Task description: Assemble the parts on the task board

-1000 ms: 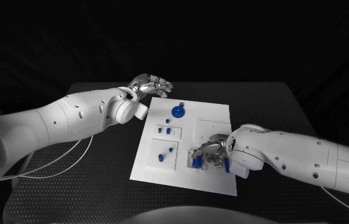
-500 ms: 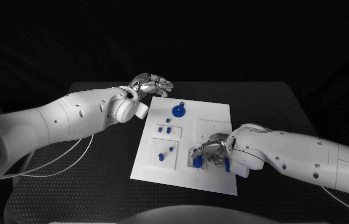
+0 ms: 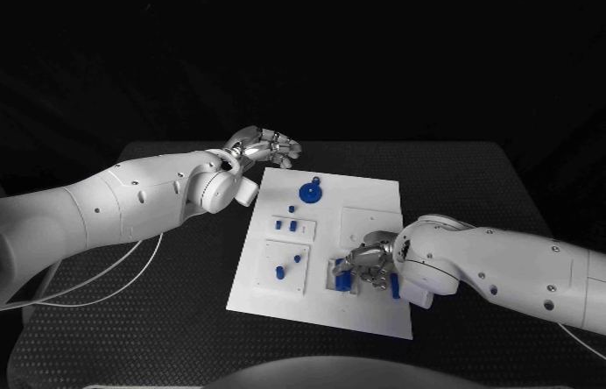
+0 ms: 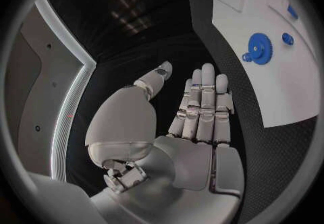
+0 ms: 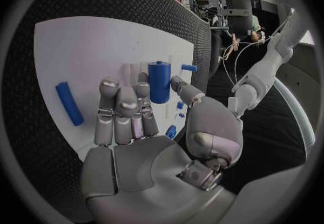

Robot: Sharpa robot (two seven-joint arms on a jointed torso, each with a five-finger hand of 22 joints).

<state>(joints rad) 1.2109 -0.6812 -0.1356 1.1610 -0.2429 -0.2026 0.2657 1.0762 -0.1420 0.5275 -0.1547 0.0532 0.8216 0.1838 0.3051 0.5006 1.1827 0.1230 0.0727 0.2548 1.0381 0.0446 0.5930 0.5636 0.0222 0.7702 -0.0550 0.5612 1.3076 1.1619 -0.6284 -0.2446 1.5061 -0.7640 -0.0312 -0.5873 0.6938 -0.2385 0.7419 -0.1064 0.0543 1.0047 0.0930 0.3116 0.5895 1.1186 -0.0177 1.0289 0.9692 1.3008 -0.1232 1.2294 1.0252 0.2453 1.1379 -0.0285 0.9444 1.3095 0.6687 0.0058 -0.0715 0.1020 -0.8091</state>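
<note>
Right hand (image 3: 369, 269) stays over the task board's (image 3: 374, 198) near edge, fingers loosely spread by a blue cylinder lying on its side, gripping nothing; nothing advances.

White arms (image 3: 126, 201), silver hands (image 3: 263, 149), seemingly screw-dotted

No text, label, brand, number or sign can be read on the task board (image 3: 331, 258), its blue parts (image 3: 309, 194), or either arm.
</note>
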